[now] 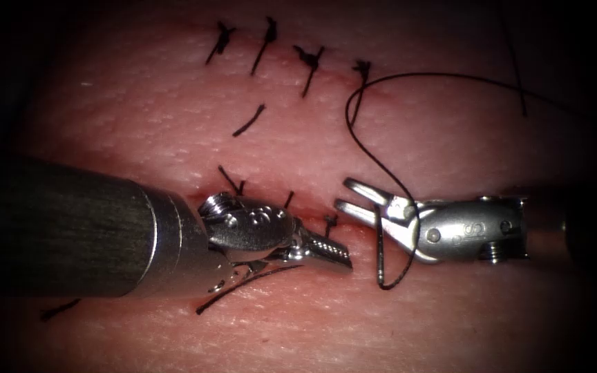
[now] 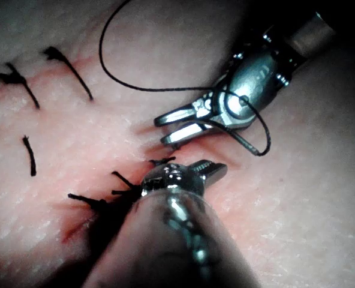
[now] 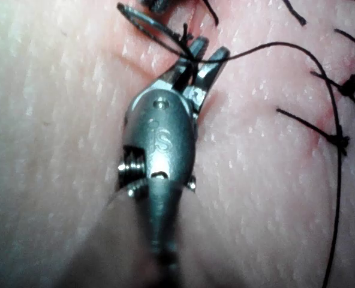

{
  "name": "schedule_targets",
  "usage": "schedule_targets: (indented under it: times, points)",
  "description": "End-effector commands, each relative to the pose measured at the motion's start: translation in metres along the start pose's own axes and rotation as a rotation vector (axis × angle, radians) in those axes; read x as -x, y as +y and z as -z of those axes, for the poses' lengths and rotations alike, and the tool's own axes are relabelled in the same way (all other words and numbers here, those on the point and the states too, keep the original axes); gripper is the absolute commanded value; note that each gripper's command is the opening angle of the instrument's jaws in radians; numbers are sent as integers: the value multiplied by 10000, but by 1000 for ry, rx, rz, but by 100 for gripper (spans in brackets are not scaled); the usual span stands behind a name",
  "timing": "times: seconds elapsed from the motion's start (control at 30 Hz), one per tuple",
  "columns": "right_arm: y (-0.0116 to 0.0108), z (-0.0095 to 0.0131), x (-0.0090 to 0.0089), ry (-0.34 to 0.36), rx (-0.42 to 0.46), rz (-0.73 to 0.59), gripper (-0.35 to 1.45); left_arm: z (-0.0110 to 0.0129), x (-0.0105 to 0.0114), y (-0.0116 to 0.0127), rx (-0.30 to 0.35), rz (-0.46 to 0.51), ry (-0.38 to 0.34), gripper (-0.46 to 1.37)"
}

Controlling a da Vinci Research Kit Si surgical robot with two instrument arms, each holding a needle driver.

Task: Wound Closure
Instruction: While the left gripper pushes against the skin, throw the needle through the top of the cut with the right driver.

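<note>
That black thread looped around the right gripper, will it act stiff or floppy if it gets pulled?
Probably floppy: the thread curves loosely from a stitch and drapes around the open right gripper, which has the curved needle between its jaws. It likely has slight springiness, since the loop stands in smooth arcs. It looks thin and light, so it may slide over the metal. The left gripper looks shut and empty.

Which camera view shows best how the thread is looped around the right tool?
The endoscope view: there the thread curves down from the stitches, crosses the open right tool behind its jaws and hangs in a loop below it. The left wrist view shows the same loop from the side. The right wrist view shows the thread crossing at the jaws.
</note>
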Motion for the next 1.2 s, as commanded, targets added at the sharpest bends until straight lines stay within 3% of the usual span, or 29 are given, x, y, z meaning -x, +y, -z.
schedule_targets:
  times: [0.03,0.37,0.9,0.97,1.03,1.2]
  points:
    - [-2,-1,3,-4,-9,-1,-35,-1,0,0,-2,1,1,-8]
    - [-18,-16,16,-41,-115,-103,-35,-12,-4,1,-20,-11,12,-10]
    - [-42,-18,40,-166,-149,-353,-35,-7,2,2,-27,-22,15,-14]
    - [-30,-16,32,-139,-140,-359,-35,-11,3,2,-31,-22,17,-12]
    - [-9,-12,16,-67,-133,-320,-35,-15,3,1,-33,-28,18,-6]
    - [41,-2,-28,15,-81,-113,-35,-27,-1,-3,-51,-49,27,6]
